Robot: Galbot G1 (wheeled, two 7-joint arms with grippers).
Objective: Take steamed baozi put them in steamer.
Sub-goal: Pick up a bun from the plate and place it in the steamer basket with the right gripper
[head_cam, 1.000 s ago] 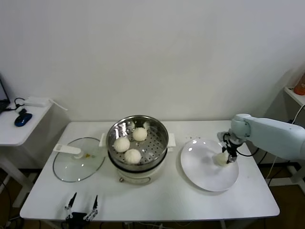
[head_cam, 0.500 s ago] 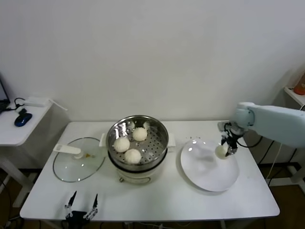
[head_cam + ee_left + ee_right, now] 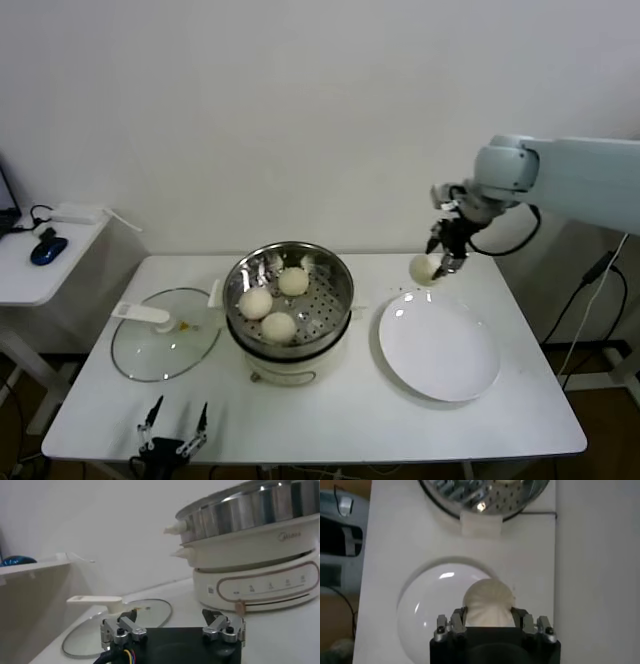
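1. Baozi (image 3: pixel 425 269) sits clamped between the right gripper (image 3: pixel 441 262) jaws, lifted clear of the table, above the far edge of the white plate (image 3: pixel 440 350); in the right wrist view the bun (image 3: pixel 488 602) fills the gap between the two fingers (image 3: pixel 453 625).
2. Three more baozi (image 3: pixel 278 326) lie on the perforated tray inside the steamer (image 3: pixel 289 312), well apart from the jaws, off to their left.
3. Writing: a small grey brand mark shows on the steamer's white base (image 3: pixel 286 537) in the left wrist view; too faint to read with confidence.
4. Right arm reaches in from the right, raised, wrist bent down so the fingers point at the table.
5. Left gripper (image 3: pixel 172 428) rests low at the near table edge, jaws spread, nothing between them; glass lid (image 3: pixel 164 346) lies just beyond.
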